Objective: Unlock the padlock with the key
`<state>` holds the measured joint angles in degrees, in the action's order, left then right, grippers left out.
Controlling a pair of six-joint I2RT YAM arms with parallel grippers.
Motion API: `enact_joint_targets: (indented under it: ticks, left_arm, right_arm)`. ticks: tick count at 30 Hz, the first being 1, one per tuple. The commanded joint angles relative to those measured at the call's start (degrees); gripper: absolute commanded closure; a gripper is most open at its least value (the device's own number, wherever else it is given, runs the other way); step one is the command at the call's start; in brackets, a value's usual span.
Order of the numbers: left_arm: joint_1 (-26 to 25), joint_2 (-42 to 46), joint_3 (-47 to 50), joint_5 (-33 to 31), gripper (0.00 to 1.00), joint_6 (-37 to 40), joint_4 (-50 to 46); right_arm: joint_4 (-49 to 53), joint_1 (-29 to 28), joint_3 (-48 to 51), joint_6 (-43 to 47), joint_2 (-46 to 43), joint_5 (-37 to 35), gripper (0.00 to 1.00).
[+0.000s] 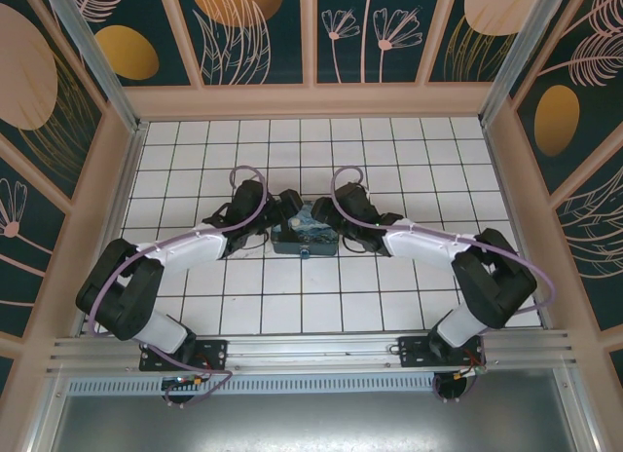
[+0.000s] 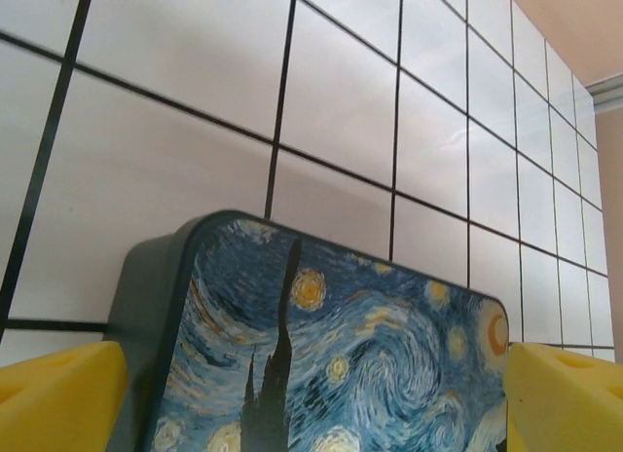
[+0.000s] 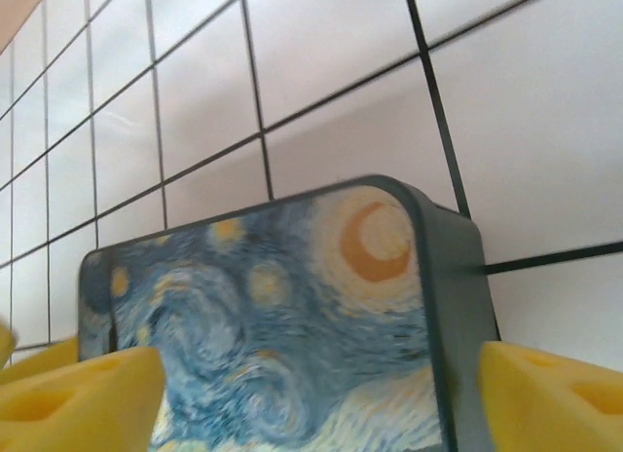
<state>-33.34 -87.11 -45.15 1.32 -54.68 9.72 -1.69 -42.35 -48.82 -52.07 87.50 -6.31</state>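
Note:
A starry-night painted box [image 1: 305, 236] lies on the white tiled floor between both arms. At the middle of its near edge sits a tiny nub that looks like the padlock [image 1: 303, 254]; it is too small to make out in detail. The key is out of view. My left gripper [image 1: 285, 210] hovers at the box's far left, and in the left wrist view this gripper [image 2: 316, 398] is open, its yellow fingers [image 2: 58, 398] straddling the lid [image 2: 341, 355]. My right gripper [image 1: 326, 221] is at the far right; in the right wrist view it [image 3: 321, 398] also stands open across the lid [image 3: 282, 316].
Wooden walls with dark floral panels [image 1: 253, 33] enclose the tiled floor [image 1: 292, 306] on three sides. An aluminium rail [image 1: 311, 350] carrying the arm bases runs along the near edge. Bare tiles stretch behind and in front of the box.

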Motion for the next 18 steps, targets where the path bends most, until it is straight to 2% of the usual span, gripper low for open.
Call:
enact_joint_targets:
  ticks: [1, 2, 7, 10, 14, 18]
  left_arm:
    - [0.15, 2.22, -2.82, -5.50, 0.01, 4.93, -2.88]
    - [0.63, 3.19, -2.84, -6.50, 0.01, 5.51, -3.80]
    - [1.44, 8.98, -2.58, -10.13, 0.01, 8.24, -7.55]
    - [1.44, 12.58, -2.05, -10.25, 0.01, 10.13, -8.65]
    - [1.49, 16.25, -1.69, -8.89, 0.01, 12.62, -10.07]
    - [1.46, 18.58, -1.46, -11.26, 0.01, 13.13, -11.87]
  right_arm:
    - [4.84, 0.60, 0.53, 2.14, -6.76, -3.70, 0.05]
    - [6.92, 0.60, 0.64, 2.74, -8.45, -5.27, 0.02]
    - [15.58, 1.81, 2.09, 2.99, -14.91, -11.45, 0.01]
    - [18.94, 2.65, 5.19, -0.27, -18.93, -17.26, 0.01]
    - [21.14, 9.37, 9.74, -1.99, -24.48, -12.89, 0.01]
    - [24.62, 14.95, 11.13, -0.34, -25.62, -8.56, 0.01]
